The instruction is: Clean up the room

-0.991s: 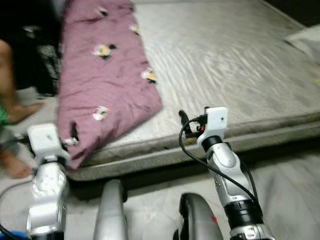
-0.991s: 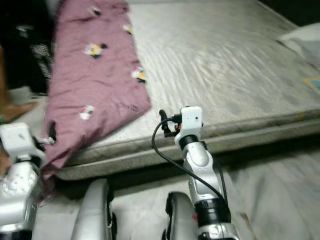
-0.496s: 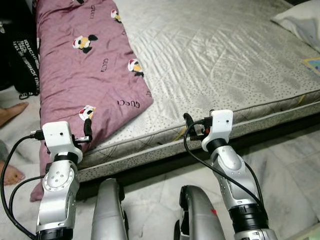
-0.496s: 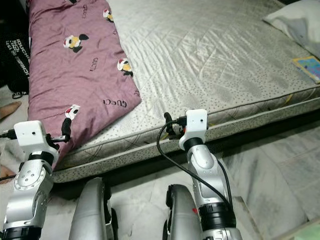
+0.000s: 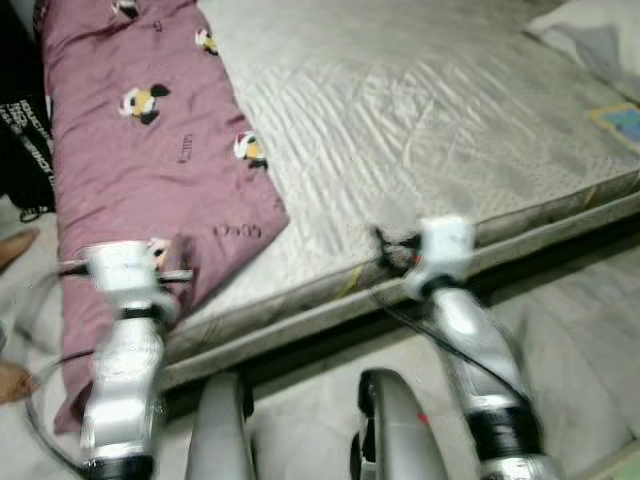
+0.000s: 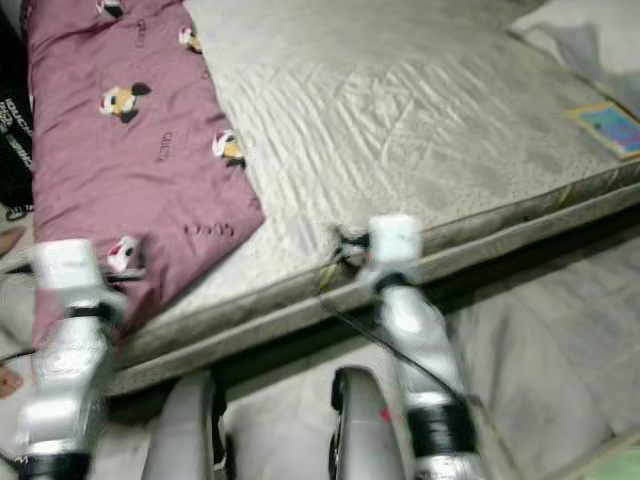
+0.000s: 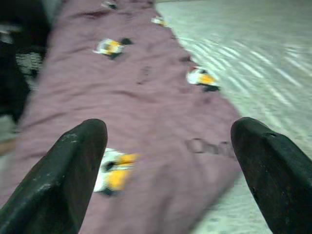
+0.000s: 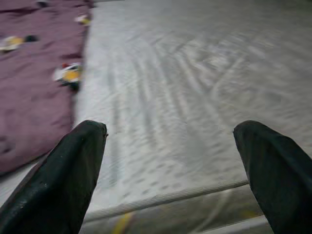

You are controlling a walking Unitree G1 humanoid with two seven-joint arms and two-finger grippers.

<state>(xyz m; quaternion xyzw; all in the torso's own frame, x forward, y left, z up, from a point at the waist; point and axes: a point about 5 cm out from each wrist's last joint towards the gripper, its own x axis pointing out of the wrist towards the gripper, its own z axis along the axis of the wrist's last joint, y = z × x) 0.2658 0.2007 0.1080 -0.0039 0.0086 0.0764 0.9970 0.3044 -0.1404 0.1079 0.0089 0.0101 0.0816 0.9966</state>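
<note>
A purple quilt [image 5: 150, 170] printed with small cartoon figures lies along the left side of a bare grey mattress [image 5: 420, 120], and its near end hangs over the mattress edge. My left gripper [image 7: 168, 131] is open and held just before the quilt's hanging end, with nothing between its fingers [image 7: 73, 165]. My right gripper [image 8: 169, 131] is open too, at the mattress's front edge, facing the bare quilted top. In the head views both arms are blurred: the left wrist [image 5: 125, 270] is over the quilt's corner, the right wrist [image 5: 440, 245] at the mattress edge.
A pale pillow [image 5: 590, 30] lies at the far right of the mattress, with a colourful flat book [image 6: 610, 125] near it. Black clothing [image 5: 20, 130] hangs at the left, where a person's bare foot [image 5: 15, 245] stands. Grey tiled floor [image 5: 590, 330] lies in front.
The head camera has swung and the picture is blurred now. Both arms stay raised at the mattress edge, and the quilt has not moved on the bed.
</note>
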